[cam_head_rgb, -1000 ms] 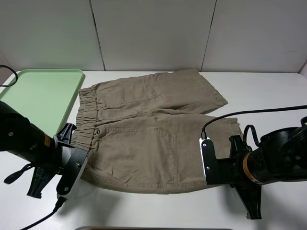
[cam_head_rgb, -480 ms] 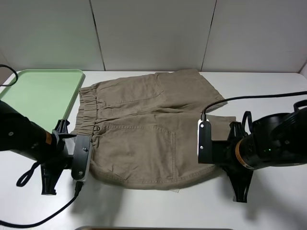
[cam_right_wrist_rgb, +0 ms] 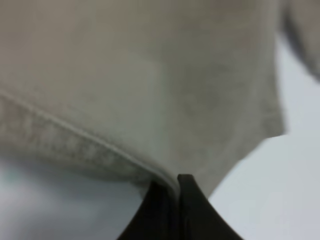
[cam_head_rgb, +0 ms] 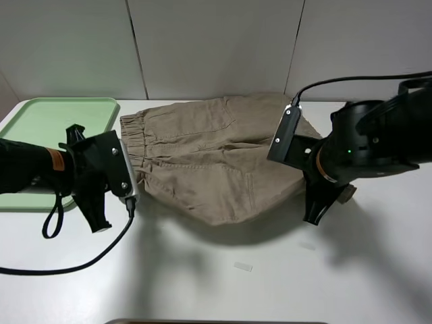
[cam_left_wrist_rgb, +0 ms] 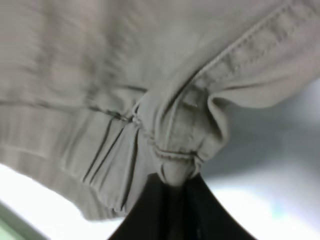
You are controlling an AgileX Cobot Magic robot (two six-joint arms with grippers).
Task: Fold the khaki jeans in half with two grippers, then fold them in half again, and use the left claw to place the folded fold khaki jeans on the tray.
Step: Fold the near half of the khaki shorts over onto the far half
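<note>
1. The flat mint-green plastic tray (cam_head_rgb: 40, 125) lies far left, just beside the waistband, ready for the final placing.
2. The slim black left claw (cam_left_wrist_rgb: 172, 192) is clamped on the gathered waistband corner of the khaki cotton shorts (cam_head_rgb: 202, 158).
3. The shorts' far half rests on the white table (cam_head_rgb: 236, 290). The near half hangs raised, probably for folding over. A small white scrap (cam_head_rgb: 243, 267) lies nearer, well apart, obstructing nothing.
4. The bulky black right gripper (cam_right_wrist_rgb: 170, 182) is pinched tight on the leg hem, keeping that edge taut.
</note>
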